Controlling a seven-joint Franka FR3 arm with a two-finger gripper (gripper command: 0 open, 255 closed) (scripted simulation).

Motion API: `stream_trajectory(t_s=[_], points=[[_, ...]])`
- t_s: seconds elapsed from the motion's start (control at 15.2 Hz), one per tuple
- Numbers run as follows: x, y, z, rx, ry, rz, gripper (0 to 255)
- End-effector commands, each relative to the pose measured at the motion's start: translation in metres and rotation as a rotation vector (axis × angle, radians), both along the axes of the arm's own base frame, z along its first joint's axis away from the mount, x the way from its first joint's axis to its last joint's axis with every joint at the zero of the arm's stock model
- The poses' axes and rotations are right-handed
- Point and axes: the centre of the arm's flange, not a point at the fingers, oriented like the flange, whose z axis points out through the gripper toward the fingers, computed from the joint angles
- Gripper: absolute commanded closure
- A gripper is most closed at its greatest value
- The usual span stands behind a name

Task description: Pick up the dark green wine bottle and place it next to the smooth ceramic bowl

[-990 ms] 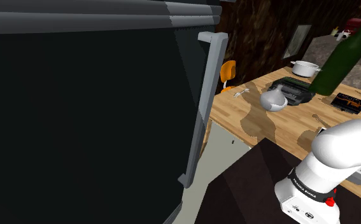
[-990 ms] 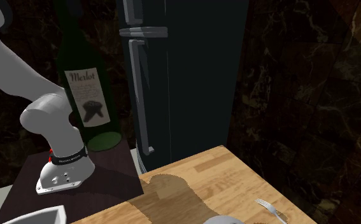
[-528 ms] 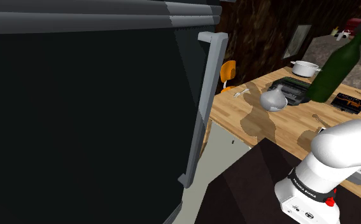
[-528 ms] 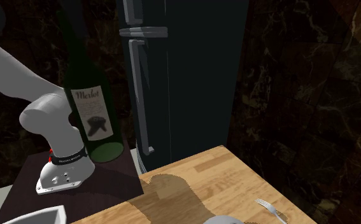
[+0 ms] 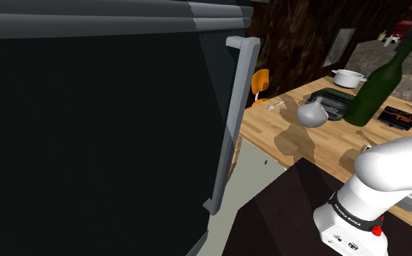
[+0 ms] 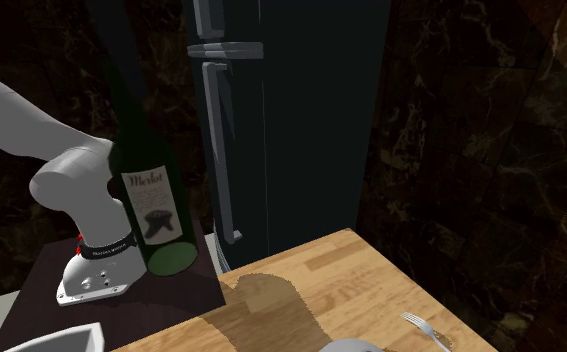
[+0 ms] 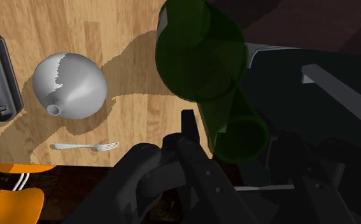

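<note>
Gripping the dark green wine bottle (image 5: 370,93) by its neck, the black claw (image 7: 231,130) held it tilted over the wooden counter (image 5: 299,149); best uprighted before lowering beside the smooth grey bowl (image 7: 69,86).

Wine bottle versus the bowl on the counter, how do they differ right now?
The wine bottle is dark green; the bowl is plain grey. The wine bottle is tall with a narrow neck, the bowl round and squat. The wine bottle hangs tilted above the wooden counter, while the bowl rests on it. The wine bottle bears a white label; the bowl has none. Both look smooth.
</note>
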Motion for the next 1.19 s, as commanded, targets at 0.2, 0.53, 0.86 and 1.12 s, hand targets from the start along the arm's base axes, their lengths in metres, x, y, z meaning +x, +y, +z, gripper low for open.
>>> stream_trajectory(t_s=[0.2,0.53,0.86,1.12], points=[[0.0,0.0,-0.026,0.0,-0.001,0.0,255],[0.0,0.0,-0.053,0.0,-0.001,0.0,255],[0.0,0.0,-0.079,0.0,-0.001,0.0,255],[0.0,0.0,-0.1,0.0,-0.001,0.0,255]])
